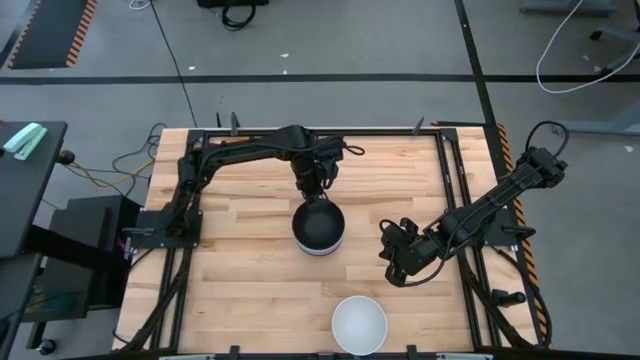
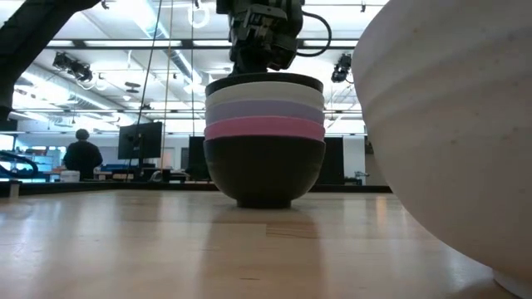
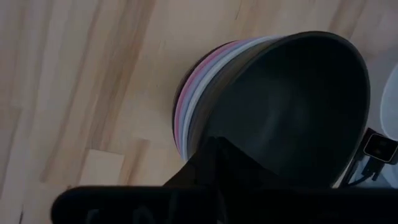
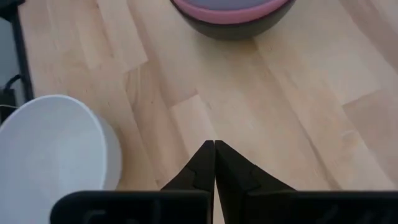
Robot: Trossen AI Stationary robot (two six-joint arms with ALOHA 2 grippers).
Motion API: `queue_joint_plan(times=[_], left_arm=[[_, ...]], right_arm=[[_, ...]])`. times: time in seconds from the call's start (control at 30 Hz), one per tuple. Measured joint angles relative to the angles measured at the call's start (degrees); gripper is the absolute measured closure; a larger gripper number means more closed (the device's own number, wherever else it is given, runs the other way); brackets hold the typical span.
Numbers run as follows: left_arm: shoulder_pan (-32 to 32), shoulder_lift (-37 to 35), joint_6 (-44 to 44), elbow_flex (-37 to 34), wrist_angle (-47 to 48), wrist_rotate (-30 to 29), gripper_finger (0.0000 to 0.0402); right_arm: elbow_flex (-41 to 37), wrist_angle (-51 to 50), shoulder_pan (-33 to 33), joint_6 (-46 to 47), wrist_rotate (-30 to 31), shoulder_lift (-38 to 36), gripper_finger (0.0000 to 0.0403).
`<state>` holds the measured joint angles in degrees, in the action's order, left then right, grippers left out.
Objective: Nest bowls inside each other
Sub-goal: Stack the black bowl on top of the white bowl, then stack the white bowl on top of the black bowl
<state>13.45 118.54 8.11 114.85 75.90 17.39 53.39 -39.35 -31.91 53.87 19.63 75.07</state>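
A stack of nested bowls (image 1: 318, 232) stands mid-table: in the low view, black at the bottom (image 2: 264, 170), then pink (image 2: 264, 129), lavender-blue and white. A black bowl (image 3: 298, 106) lies on top, and my left gripper (image 1: 314, 193) is shut at its far rim, coming from above. A single white bowl (image 1: 359, 323) rests on its base near the table's front edge and fills the right of the low view (image 2: 449, 124). My right gripper (image 4: 214, 144) hovers shut over bare wood right of the stack (image 1: 397, 255), touching nothing. My left gripper holds nothing; it is at the top black bowl's rim (image 3: 208, 121) on the side toward the table's far edge. The fingers point steeply down; dark finger on dark bowl hides whether they are inside. The bowl sits in the stack, its rim (image 2: 264, 80) just above the white one.
The tabletop (image 1: 240, 290) is light wood in a black frame (image 1: 445, 170). Open wood lies left of the stack and along the near left. Beyond the table's far edge, a person (image 2: 81, 154) sits at monitors in the room.
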Motion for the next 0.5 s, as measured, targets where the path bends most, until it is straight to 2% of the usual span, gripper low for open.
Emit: queue_joint_plan(times=[0.27, 0.5], left_arm=[[-0.1, -4.9, -1.3, 0.1, 3.8, -0.7, 0.0363], [-1.5, -10.2, -0.6, 0.1, 8.3, -11.0, 0.0371]], right_arm=[[0.0, 1.4, 0.0, 3.2, -1.8, 0.0, 0.0387], [0.0, 1.8, -0.1, 8.2, -5.2, 0.0, 0.0371]])
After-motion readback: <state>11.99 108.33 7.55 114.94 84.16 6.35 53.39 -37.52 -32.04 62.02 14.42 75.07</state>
